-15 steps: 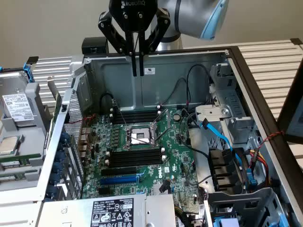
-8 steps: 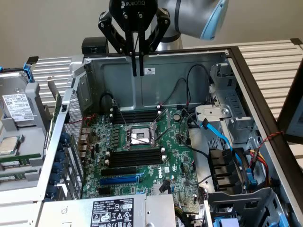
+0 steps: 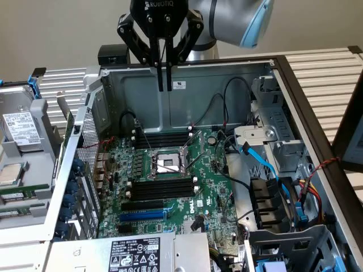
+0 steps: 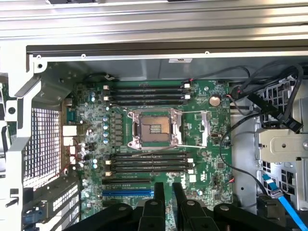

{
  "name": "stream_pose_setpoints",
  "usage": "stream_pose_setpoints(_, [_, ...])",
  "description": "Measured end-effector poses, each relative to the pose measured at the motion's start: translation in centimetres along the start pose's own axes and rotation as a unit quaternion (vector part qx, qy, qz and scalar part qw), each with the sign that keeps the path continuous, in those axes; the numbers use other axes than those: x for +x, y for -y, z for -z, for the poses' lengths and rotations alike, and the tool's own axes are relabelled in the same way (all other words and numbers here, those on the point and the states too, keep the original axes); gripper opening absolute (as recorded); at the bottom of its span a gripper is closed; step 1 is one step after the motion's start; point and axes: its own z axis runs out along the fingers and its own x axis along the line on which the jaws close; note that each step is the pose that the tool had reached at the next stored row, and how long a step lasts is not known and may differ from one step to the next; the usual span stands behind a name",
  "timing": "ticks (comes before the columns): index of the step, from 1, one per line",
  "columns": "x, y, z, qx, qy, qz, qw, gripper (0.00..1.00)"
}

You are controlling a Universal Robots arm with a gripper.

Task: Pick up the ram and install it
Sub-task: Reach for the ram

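Black two-finger claw (image 3: pixel 165 86) mine, above open grey metal computer case (image 3: pixel 130 90); fingers narrowly parted, nothing between them. Long thin dark green ram stick (image 3: pixel 21 196) apparently outside case, exterior view's left. Judgement: grip mid-length, by long edges, level.

Exterior view. A plain, pale beige painted wall (image 3: pixel 57 28) spans 10 to 1 o'clock under soft, even light. Below it, a white table of narrow parallel slats (image 3: pixel 323 71) lies at 2 o'clock and again at 10 o'clock. A dark flat upright panel (image 3: pixel 354 124) stands at 3 o'clock.
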Motion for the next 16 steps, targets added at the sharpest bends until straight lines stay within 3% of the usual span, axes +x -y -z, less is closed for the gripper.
stream_pose_setpoints(5, [1.5, 0.07, 0.0, -0.0002, 0.0001, 0.0, 1.0, 0.22])
stream_pose_setpoints(16, [6.4, 0.38, 0.1, -0.0001, 0.0001, 0.0, 1.0, 0.22])
